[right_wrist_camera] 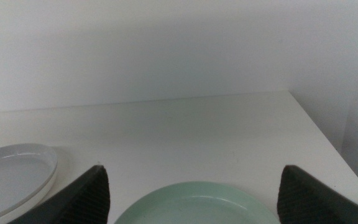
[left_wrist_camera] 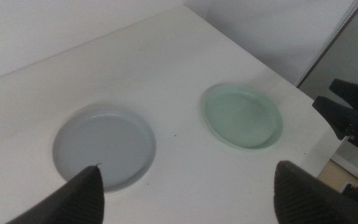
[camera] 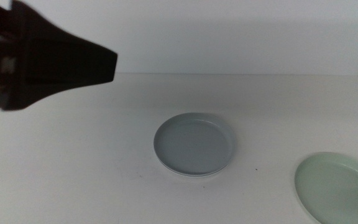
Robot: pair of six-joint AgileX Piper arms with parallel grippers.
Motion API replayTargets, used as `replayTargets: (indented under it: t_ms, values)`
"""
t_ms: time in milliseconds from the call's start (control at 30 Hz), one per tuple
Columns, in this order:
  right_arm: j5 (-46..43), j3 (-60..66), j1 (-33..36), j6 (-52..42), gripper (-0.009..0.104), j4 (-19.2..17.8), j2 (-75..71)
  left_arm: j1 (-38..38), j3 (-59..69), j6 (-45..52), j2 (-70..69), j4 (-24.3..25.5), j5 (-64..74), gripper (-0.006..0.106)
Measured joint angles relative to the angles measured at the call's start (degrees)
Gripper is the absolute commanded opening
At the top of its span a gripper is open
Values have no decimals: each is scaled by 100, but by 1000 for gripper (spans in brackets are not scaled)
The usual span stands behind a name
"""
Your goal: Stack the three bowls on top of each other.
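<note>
Dark left pincer [camera: 73,65] hangs high over the bench's [camera: 104,168] left side, jaws apart, empty. Below it the grey-blue bowl [camera: 194,144] seems nested on the white bowl [camera: 188,174], mid-bench. Right pincer [right_wrist_camera: 191,193], jaws apart, waits above the mint green bowl [camera: 337,186] at the right edge.

We see a plain white matte table [camera: 92,168] with a smooth top, which fills most of the middle view. A few tiny dark specks mark its surface near the centre. Behind it stands a flat white wall [camera: 229,31], meeting the table's far edge in a straight line. In the left wrist view we see the table's corner [left_wrist_camera: 303,93] and, beyond it, a thin pale slanted strip [left_wrist_camera: 334,40] against a grey background
</note>
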Motion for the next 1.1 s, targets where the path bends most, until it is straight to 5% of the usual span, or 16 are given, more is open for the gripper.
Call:
replayTargets:
  t_ms: [733,933,1100]
  values:
    - [-243,0,0,26,93,-80,0,0,53,-52,-29,180,-148,94]
    - [663,-1175,0,777,93,-80,940,0,53,-52,-29,193,-148,94]
    - [3372,-3290,0,1044,93,110,2652,0,53,-52,-29,193,-148,94]
